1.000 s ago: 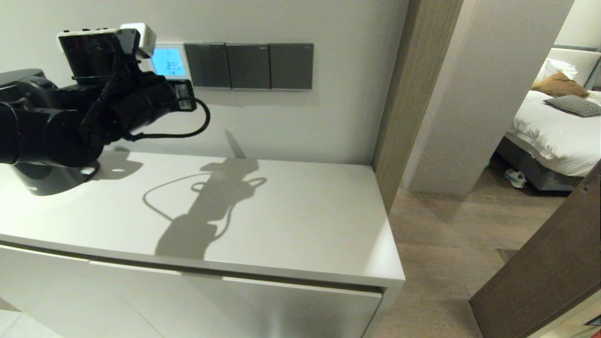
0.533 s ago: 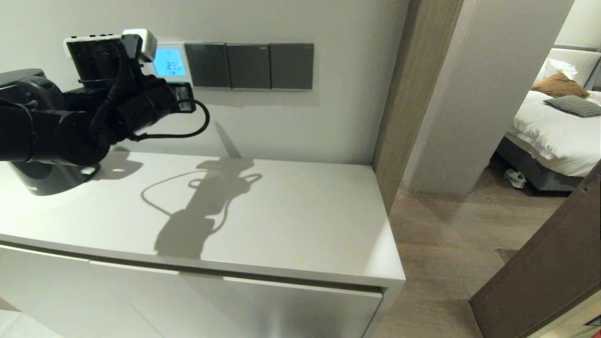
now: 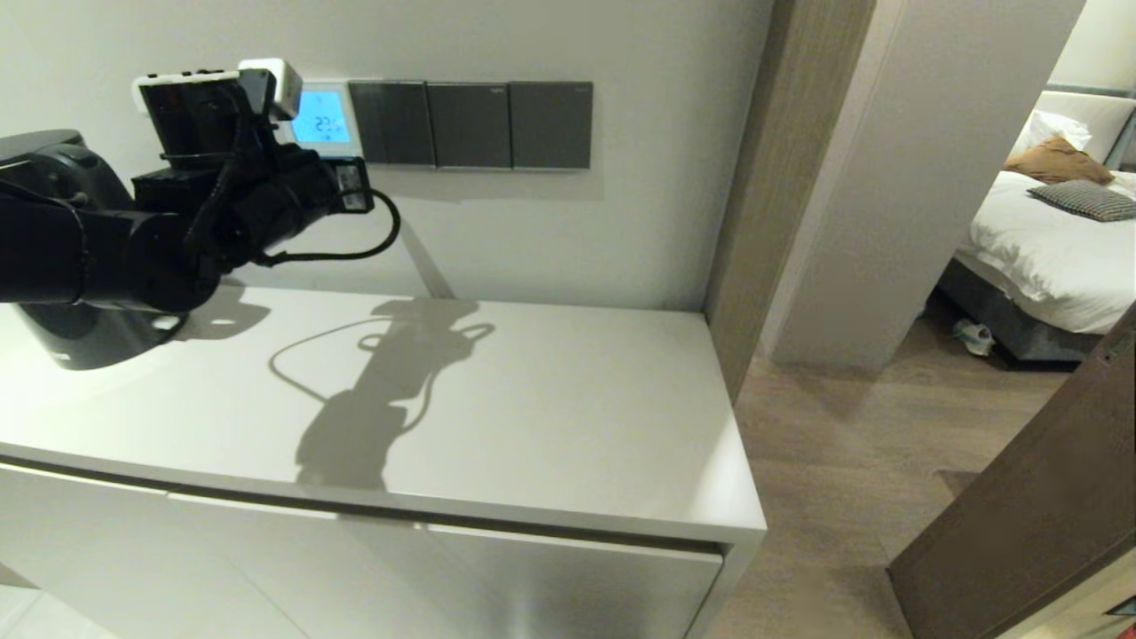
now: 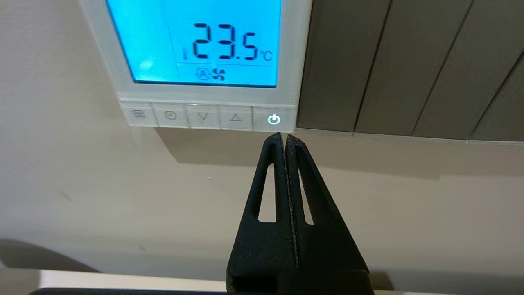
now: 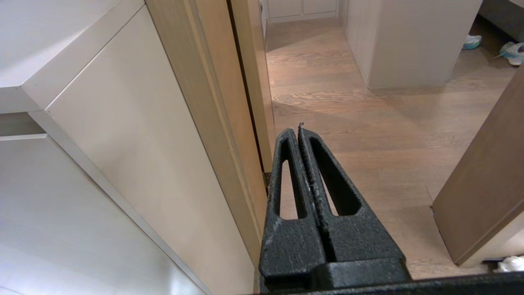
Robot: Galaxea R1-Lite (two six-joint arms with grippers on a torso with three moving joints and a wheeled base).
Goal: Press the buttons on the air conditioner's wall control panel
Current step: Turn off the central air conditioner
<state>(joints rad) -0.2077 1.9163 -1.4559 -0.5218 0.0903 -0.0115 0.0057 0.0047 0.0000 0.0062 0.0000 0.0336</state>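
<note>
The white air conditioner control panel (image 3: 321, 117) is on the wall, its blue screen (image 4: 196, 45) lit and reading 23.5 °C. Under the screen runs a row of buttons: menu, clock, down arrow (image 4: 202, 116), up arrow (image 4: 236, 117) and a lit power button (image 4: 274, 119). My left arm (image 3: 222, 195) reaches toward the panel. My left gripper (image 4: 282, 137) is shut and empty, with its tips just below the power button and close to the wall. My right gripper (image 5: 300, 130) is shut and empty, low beside the cabinet's side over the wooden floor.
Three dark grey switch plates (image 3: 470, 124) sit right of the panel. A white cabinet top (image 3: 532, 417) lies below, with a dark round object (image 3: 80, 346) at its far left. A wooden door frame (image 3: 754, 195) and an open door (image 3: 1047, 497) stand to the right.
My left arm has moved closer to the panel. Its shadow on the cabinet and wall has shifted with it. The screen stays lit.
</note>
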